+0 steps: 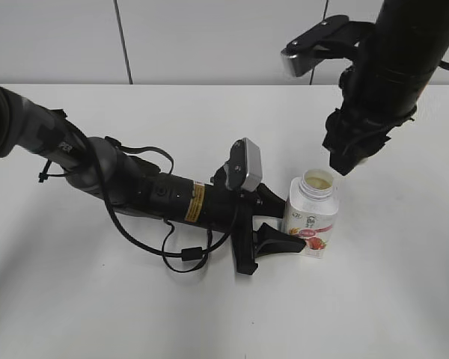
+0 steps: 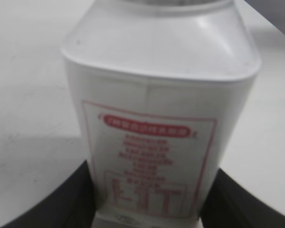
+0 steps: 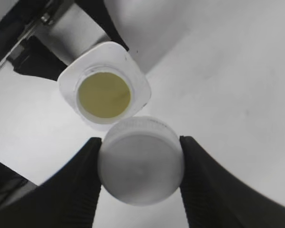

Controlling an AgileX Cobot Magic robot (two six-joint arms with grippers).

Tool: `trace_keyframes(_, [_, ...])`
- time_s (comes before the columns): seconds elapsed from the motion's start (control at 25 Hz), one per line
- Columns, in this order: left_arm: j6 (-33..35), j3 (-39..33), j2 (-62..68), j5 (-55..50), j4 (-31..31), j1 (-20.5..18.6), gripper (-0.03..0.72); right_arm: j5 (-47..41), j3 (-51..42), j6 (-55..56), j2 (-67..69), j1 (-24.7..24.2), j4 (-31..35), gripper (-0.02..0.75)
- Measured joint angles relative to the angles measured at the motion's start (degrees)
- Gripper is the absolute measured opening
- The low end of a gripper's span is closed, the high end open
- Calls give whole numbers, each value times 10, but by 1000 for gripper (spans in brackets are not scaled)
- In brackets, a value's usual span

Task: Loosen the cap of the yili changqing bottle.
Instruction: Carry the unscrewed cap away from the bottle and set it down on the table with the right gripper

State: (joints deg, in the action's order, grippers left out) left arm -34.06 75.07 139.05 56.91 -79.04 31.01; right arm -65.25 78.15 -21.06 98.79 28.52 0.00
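The yili changqing bottle stands upright on the white table, its neck open and pale yellow drink showing inside. It fills the left wrist view and shows from above in the right wrist view. My left gripper is shut on the bottle's lower body; its black fingers show at both sides. My right gripper is shut on the white ribbed cap and holds it in the air above and to the right of the bottle. In the exterior view the right gripper hides the cap.
The left arm lies low across the white table with a looped cable under it. The right arm comes down from the upper right. A grey wall stands behind the table.
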Motion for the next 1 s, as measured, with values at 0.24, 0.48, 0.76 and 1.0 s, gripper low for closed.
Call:
trace_keyframes(0.24, [0, 0, 0, -1, 0, 0, 387, -3, 0, 124, 0, -31, 0, 389])
trace_keyframes(0.48, [0, 0, 0, -1, 0, 0, 387, 33, -28, 177, 0, -126, 4, 389])
trace_keyframes(0.76, [0, 0, 0, 0, 0, 0, 387, 198, -154, 182, 0, -172, 20, 388])
trace_keyframes(1.0, [0, 0, 0, 0, 0, 0, 387, 327, -220, 187, 24, -173, 54, 388])
